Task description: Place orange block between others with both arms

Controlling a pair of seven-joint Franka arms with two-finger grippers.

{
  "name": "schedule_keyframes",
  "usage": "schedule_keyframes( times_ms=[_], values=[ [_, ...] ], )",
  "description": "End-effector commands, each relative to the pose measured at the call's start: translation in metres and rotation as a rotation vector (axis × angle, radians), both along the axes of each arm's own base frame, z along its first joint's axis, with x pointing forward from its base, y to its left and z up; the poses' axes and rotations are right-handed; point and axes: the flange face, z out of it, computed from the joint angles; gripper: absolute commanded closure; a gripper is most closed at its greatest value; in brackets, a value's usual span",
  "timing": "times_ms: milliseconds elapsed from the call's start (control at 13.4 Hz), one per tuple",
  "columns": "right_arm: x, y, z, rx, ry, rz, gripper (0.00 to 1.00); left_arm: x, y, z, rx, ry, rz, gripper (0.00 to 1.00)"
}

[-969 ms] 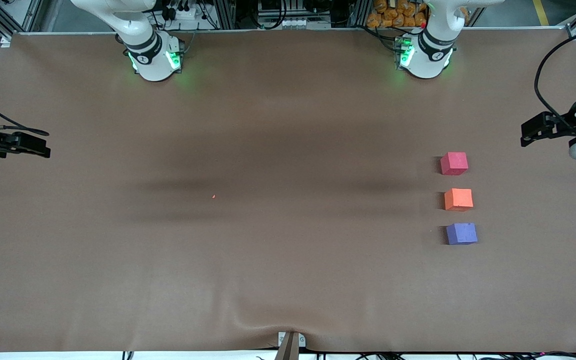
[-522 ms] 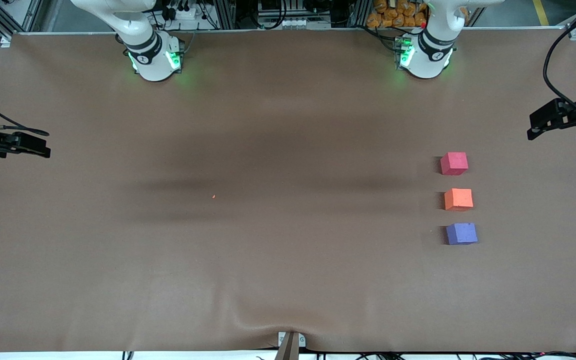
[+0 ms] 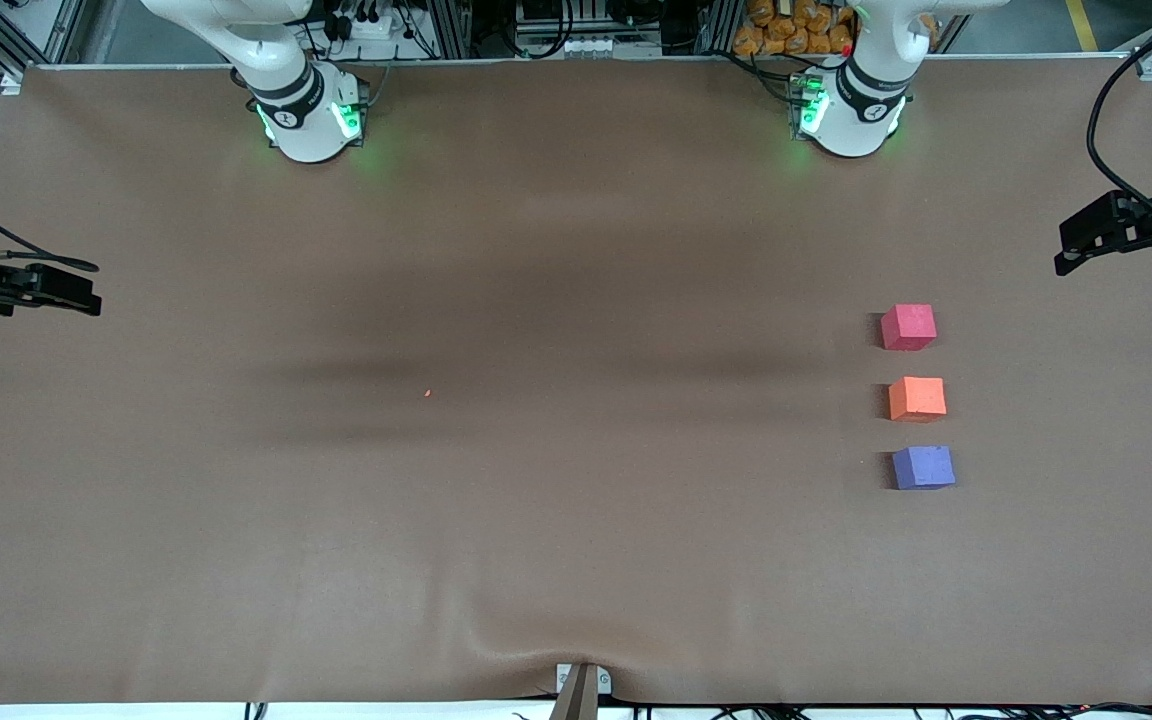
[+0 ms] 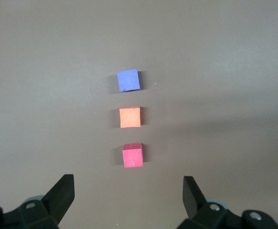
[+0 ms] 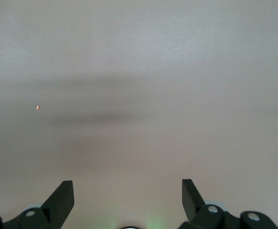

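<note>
The orange block (image 3: 917, 398) rests on the brown table between the others, in one row toward the left arm's end. The pinkish-red cube (image 3: 908, 327) lies farther from the front camera and the purple cube (image 3: 923, 467) nearer. My left gripper (image 3: 1066, 250) hangs open at the table's end, apart from the row. Its wrist view shows the purple cube (image 4: 128, 79), orange block (image 4: 130, 117) and pinkish-red cube (image 4: 132, 155) ahead of the open left gripper (image 4: 128, 183). My right gripper (image 3: 86, 293) waits open at the right arm's end; in its wrist view the right gripper (image 5: 127, 183) holds nothing.
A tiny orange speck (image 3: 428, 393) lies mid-table and also shows in the right wrist view as the same speck (image 5: 37, 107). The brown cover (image 3: 576, 560) wrinkles at a clamp (image 3: 581, 688) on the edge nearest the front camera. Both arm bases (image 3: 308, 120) stand along the opposite edge.
My left gripper has drawn away from the row of cubes toward the table's end and risen a little. The cubes and the right arm have not moved.
</note>
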Motion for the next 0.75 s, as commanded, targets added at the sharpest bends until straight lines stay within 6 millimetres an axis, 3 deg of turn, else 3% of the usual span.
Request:
schedule_keyframes(
  times_ms=[0,671],
  values=[
    [-0.001,0.002,0.003,-0.014,-0.001,0.009,0.00,-0.006,-0.006,0.005,-0.025,0.014,-0.008,0.00],
    [-0.005,0.000,0.013,-0.010,-0.016,0.006,0.00,-0.008,-0.010,0.006,-0.039,0.027,0.014,0.00]
  ],
)
